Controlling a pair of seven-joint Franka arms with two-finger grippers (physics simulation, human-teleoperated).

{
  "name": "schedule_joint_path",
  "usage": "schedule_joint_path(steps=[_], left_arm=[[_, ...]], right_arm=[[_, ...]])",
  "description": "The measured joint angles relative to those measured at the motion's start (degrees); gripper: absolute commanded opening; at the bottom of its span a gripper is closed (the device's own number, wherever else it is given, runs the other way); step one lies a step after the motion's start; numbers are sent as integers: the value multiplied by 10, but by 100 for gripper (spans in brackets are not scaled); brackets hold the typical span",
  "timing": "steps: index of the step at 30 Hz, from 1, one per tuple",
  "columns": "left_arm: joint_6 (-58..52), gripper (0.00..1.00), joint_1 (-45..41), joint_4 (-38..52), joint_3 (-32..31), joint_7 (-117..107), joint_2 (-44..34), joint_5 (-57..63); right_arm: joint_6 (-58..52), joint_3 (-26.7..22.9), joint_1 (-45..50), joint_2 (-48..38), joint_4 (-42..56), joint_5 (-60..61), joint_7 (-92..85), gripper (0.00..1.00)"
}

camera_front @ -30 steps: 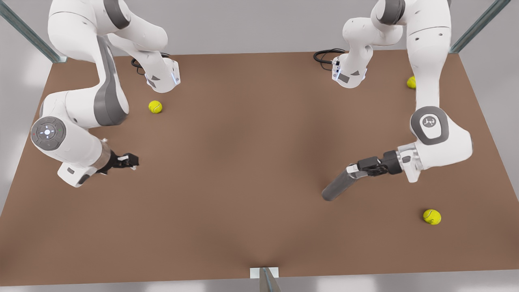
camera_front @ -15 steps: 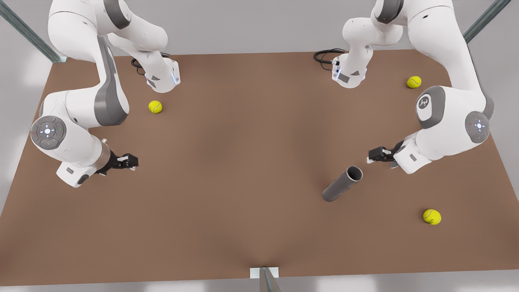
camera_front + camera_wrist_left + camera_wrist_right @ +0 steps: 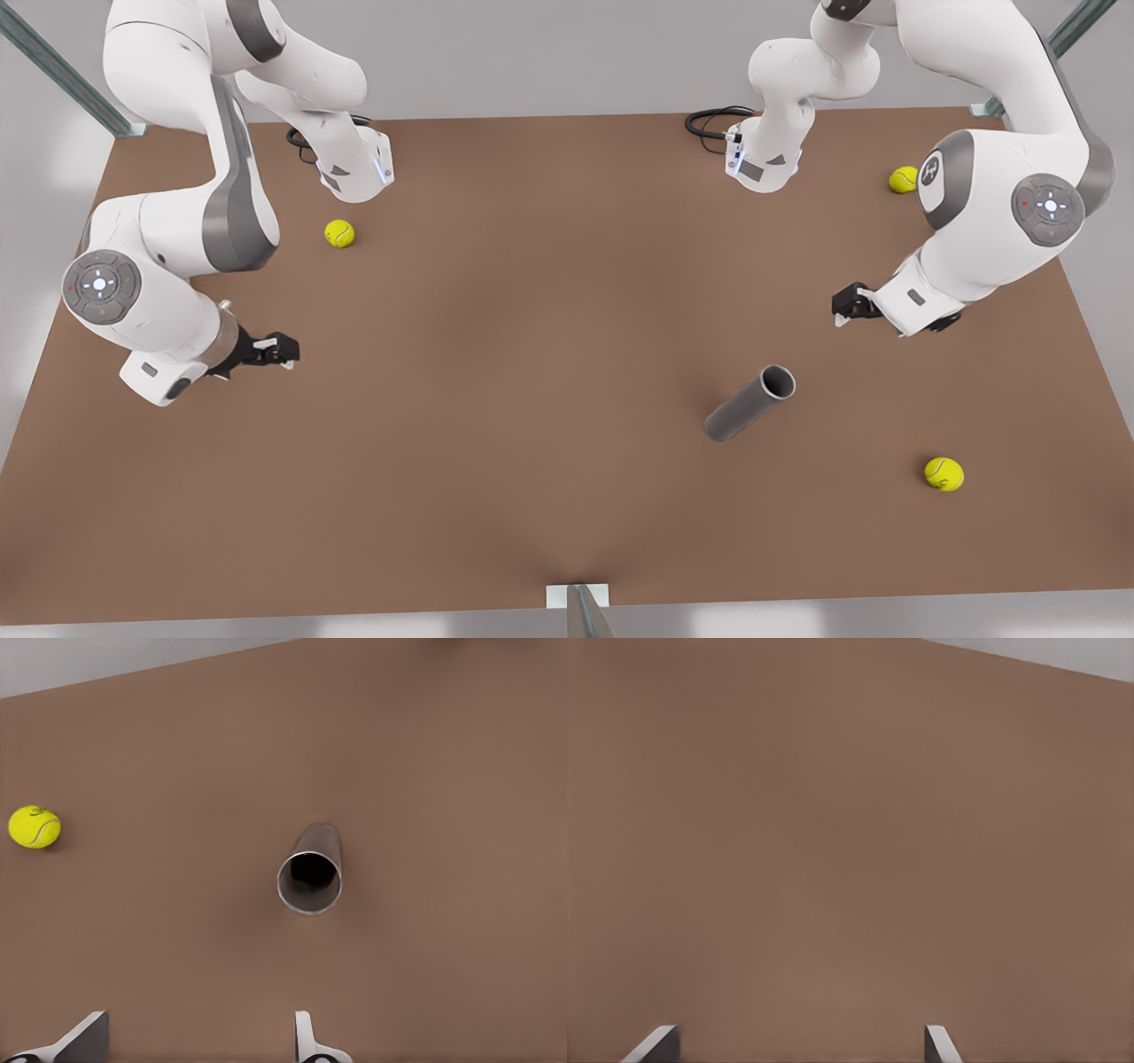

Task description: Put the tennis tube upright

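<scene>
The tennis tube [image 3: 749, 405] is a dark grey cylinder standing upright on the brown table [image 3: 532, 354], in the front view's right half. Its open silvery rim faces up; my left gripper [image 3: 842, 308] hovers open a short way off, apart from it. From the left wrist view I look into the tennis tube's [image 3: 310, 873] open mouth beyond my left gripper [image 3: 195, 1045], which holds nothing. My right gripper [image 3: 282, 351] waits on the front view's left, far from the tube. In its wrist view the right gripper [image 3: 797, 1047] is open over bare table.
Three yellow-green tennis balls lie loose: one [image 3: 943, 473] near the front right beyond the tube, also seen as the ball [image 3: 34, 827] in the left wrist view, one [image 3: 903, 179] at the back right, one [image 3: 339, 233] at the back left. Both arm bases stand along the back edge.
My left gripper let go of the tube's rim end and pulled back and up toward the front view's right. The tube stayed standing upright. The right arm barely moved.
</scene>
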Motion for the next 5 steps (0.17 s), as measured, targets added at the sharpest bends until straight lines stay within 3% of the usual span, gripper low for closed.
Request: schedule_joint_path(steps=[5], left_arm=[[-1,100,0,0,0,0,1,1]], right_arm=[[0,0,-1,2,-1,0,0,100]])
